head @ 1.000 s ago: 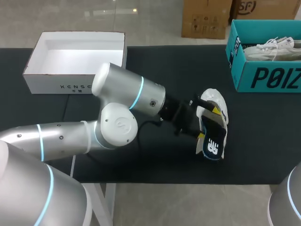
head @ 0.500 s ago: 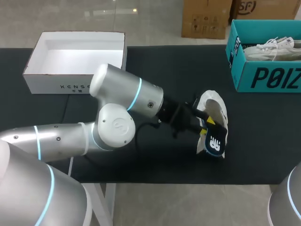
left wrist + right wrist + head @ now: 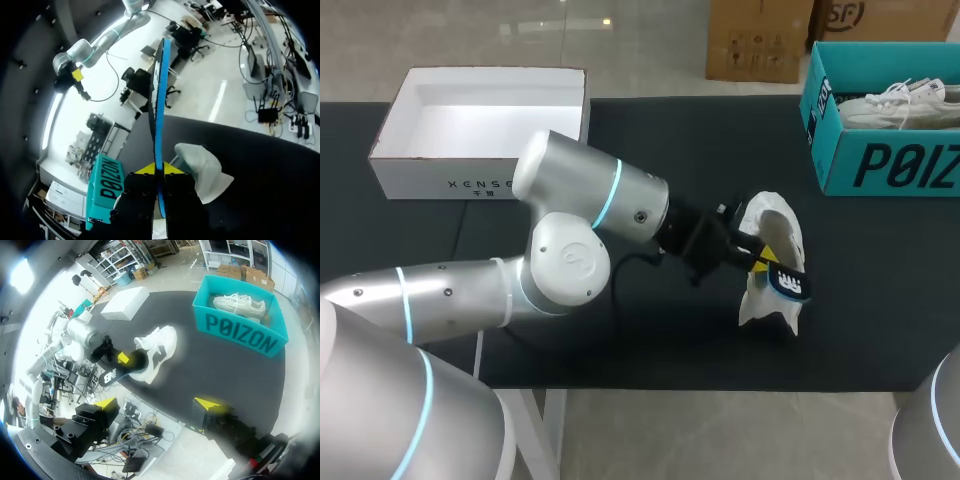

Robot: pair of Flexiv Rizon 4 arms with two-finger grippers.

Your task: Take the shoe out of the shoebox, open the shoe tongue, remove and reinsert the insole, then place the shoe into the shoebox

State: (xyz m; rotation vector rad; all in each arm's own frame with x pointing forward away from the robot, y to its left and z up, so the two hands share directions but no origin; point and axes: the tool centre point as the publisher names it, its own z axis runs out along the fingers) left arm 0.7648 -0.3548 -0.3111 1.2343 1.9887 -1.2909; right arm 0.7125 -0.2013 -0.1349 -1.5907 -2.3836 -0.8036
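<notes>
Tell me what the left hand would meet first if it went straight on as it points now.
Probably the white shoe, just ahead of and beside the left hand, which grips the insole. Depth is unclear: it might pass over the shoe to the table.

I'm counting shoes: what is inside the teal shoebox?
One white laced shoe lies in the teal shoebox. Whatever is beneath the shoe is covered and cannot be seen.

A robotics lab, judging by my left arm point(image 3: 450, 290) over a black table point(image 3: 670, 140).
</notes>
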